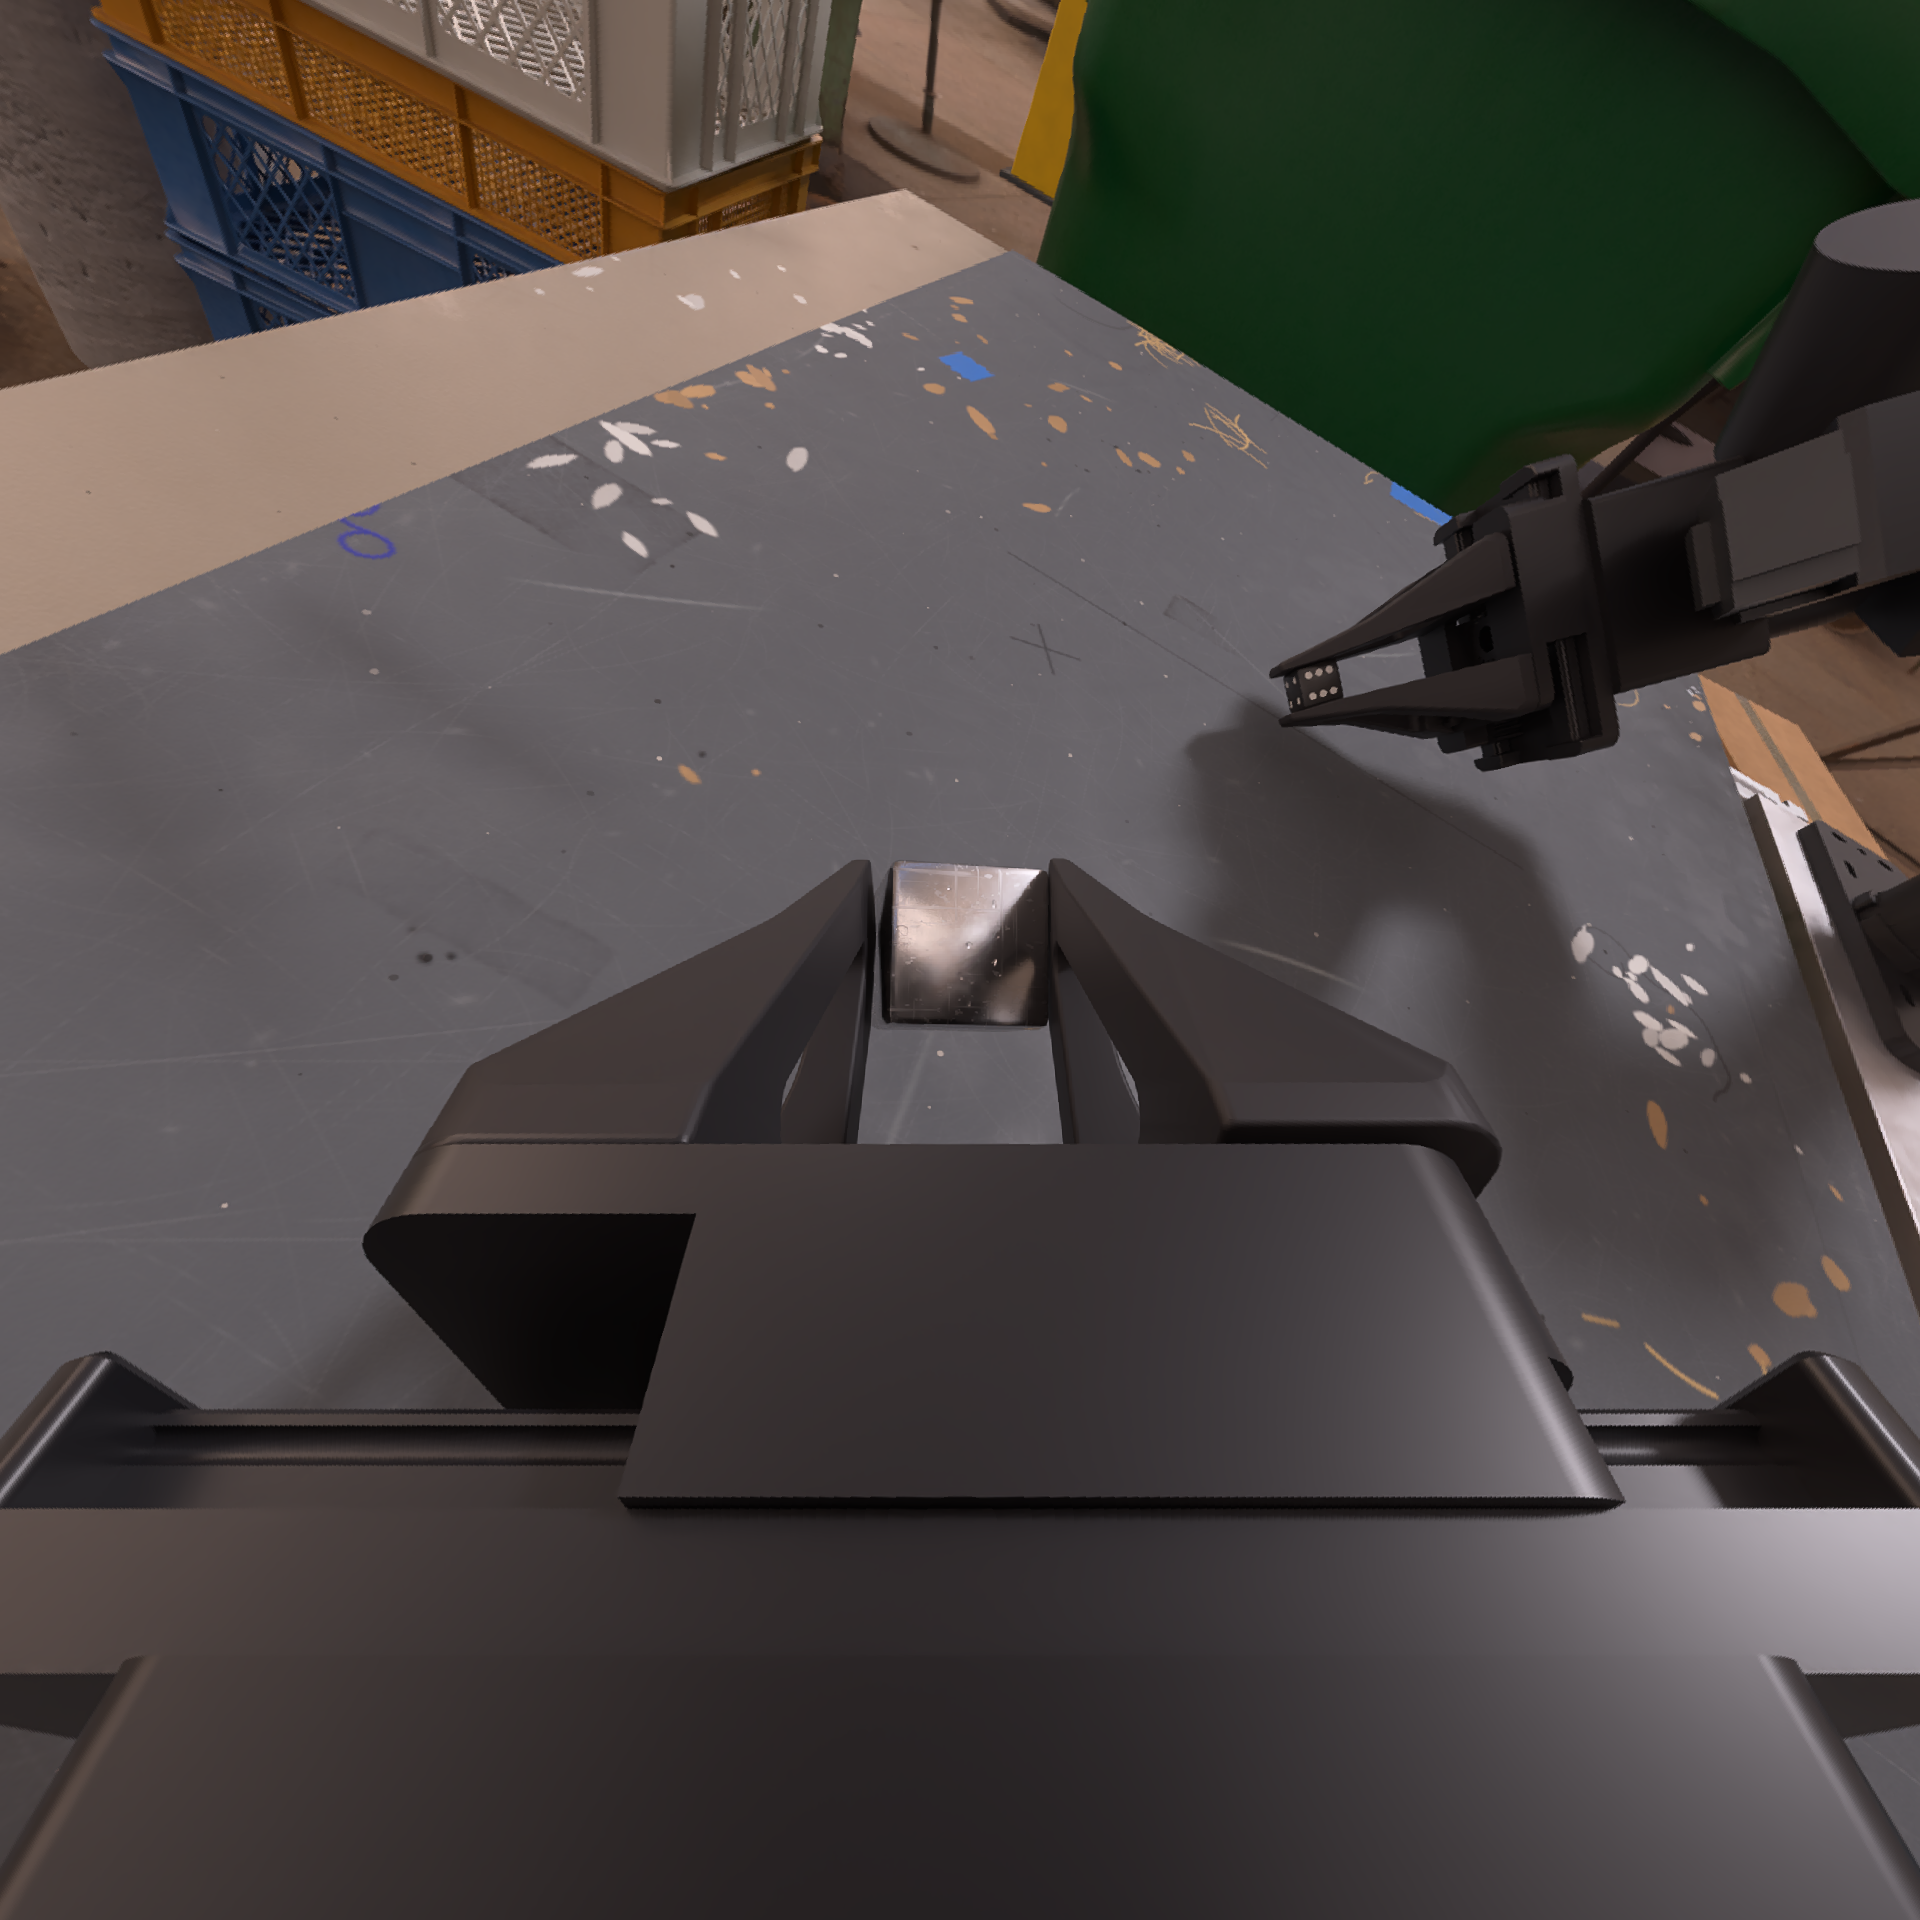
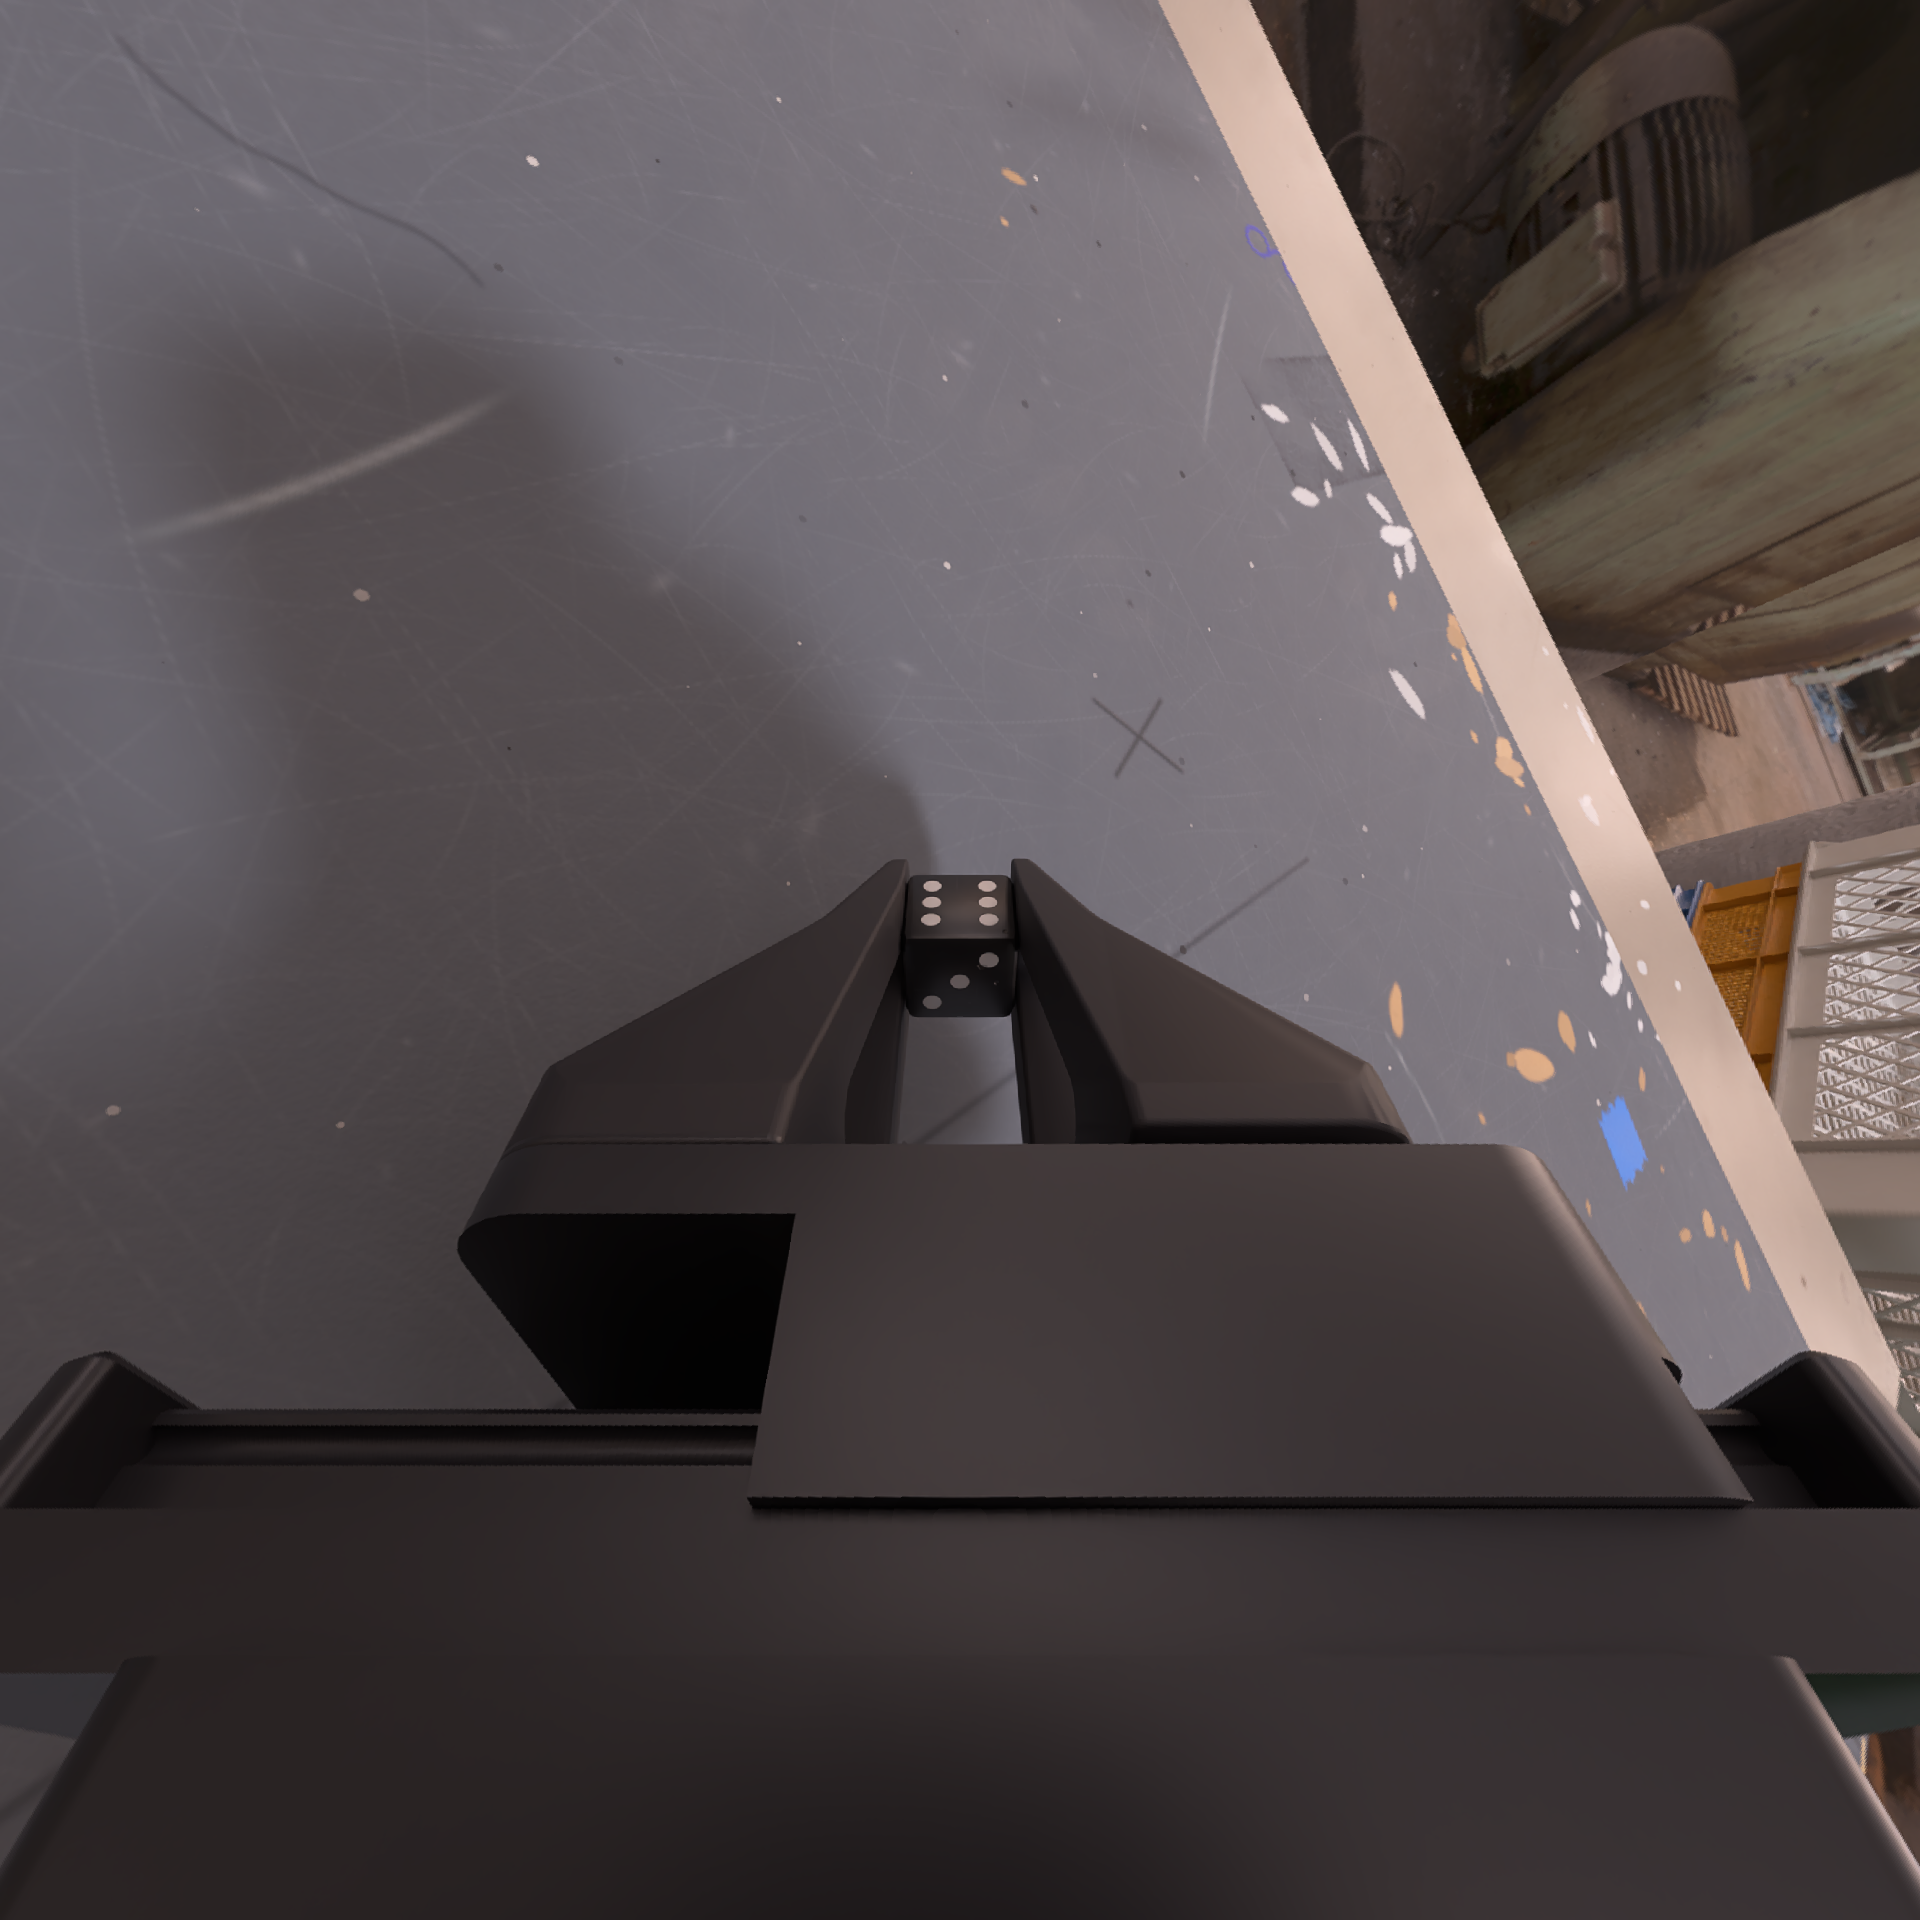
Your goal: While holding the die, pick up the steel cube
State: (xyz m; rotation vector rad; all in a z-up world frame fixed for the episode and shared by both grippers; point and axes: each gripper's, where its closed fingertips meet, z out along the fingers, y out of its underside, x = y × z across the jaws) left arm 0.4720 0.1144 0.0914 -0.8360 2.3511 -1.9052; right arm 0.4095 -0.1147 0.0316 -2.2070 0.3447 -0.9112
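Observation:
A shiny steel cube (image 1: pixel 964 940) sits between the fingers of my left gripper (image 1: pixel 961 883), which is shut on it just above the grey table (image 1: pixel 520 831). A black die with white pips (image 2: pixel 958 943) is clamped between the fingers of my right gripper (image 2: pixel 958 878), held above the table. In the left wrist view the right gripper (image 1: pixel 1294 691) shows at the right with the die (image 1: pixel 1311 686) at its fingertips, raised above its own shadow.
The table has a pale strip along its far edge (image 1: pixel 312 395). Stacked blue, orange and white crates (image 1: pixel 436 135) stand beyond it, beside a large green shape (image 1: pixel 1455 208). A white-edged mount (image 1: pixel 1860 935) sits at the table's right side.

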